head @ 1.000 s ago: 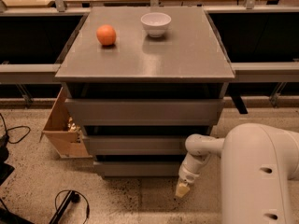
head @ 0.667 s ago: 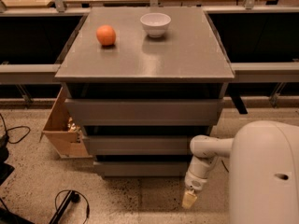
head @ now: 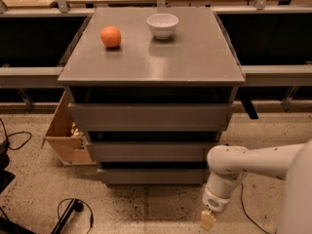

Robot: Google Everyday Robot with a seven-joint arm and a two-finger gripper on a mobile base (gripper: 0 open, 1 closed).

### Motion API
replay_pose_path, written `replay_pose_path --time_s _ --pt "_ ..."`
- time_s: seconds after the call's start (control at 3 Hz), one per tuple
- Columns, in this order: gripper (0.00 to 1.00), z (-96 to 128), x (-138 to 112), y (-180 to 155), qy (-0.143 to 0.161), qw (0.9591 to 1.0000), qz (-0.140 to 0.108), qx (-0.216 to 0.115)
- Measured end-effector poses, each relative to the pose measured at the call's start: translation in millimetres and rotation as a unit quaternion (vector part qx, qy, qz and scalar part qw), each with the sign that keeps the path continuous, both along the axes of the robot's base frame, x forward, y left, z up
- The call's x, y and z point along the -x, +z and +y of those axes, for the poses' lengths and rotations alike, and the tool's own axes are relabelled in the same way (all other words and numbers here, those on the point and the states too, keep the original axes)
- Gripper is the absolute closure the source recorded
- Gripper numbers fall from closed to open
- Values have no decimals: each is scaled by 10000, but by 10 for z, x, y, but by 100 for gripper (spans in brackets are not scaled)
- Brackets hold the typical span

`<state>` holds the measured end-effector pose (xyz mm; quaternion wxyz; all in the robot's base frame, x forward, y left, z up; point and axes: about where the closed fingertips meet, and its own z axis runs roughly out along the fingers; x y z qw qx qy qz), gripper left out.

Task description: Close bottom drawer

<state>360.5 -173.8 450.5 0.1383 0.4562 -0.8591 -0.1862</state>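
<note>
A grey cabinet holds three handleless drawers. The bottom drawer is the smallest grey front, just above the floor, and sits about flush under the middle front. My gripper hangs low on the white arm, near the floor to the right of and in front of the bottom drawer's right corner. It touches nothing and holds nothing.
An orange and a white bowl sit on the cabinet top. A wooden crate stands at the cabinet's left side. Black cables lie on the speckled floor at the lower left. Dark shelving runs behind.
My gripper has moved up and to the right, away from the bottom drawer front. The drawers look unchanged.
</note>
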Motion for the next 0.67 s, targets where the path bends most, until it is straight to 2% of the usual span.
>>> replay_pose_path --time_s 0.33,0.67 --pt "100 -84 277 379 -142 9970 -245 714" --pt "100 -276 393 826 -467 9868 -532 1458"
